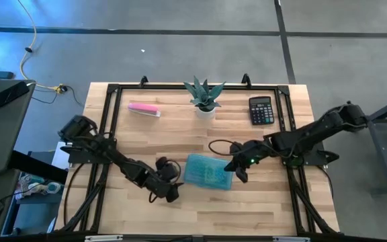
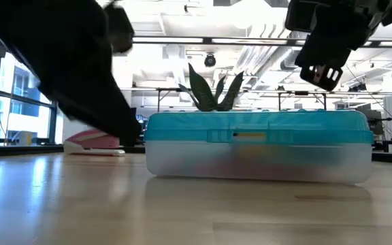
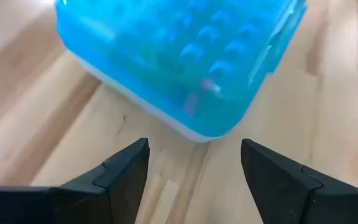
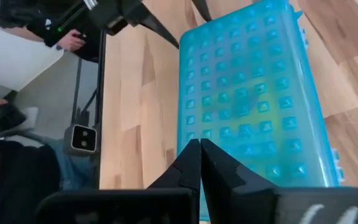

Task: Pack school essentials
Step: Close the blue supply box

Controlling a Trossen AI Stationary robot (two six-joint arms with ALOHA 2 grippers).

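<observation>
A pencil box [image 1: 208, 171] with a translucent blue studded lid lies shut in the middle of the table, flat on its pale base [image 2: 257, 163]. Of the school essentials, only blurred coloured shapes [image 4: 253, 102] show through the lid. My left gripper [image 3: 194, 174] is open, low over the table just off the box's near-left corner [image 3: 204, 127], with nothing between its fingers. My right gripper [image 4: 200, 155] is shut and empty. It hangs above the box's right end [image 2: 346, 122], clear of the lid.
Along the far edge stand a pink stapler [image 1: 144, 109], a potted plant [image 1: 204, 97] and a black calculator [image 1: 261, 110]. A black frame [image 1: 106, 121] borders the tabletop. Bare wood [image 1: 234, 208] lies between the box and the near edge.
</observation>
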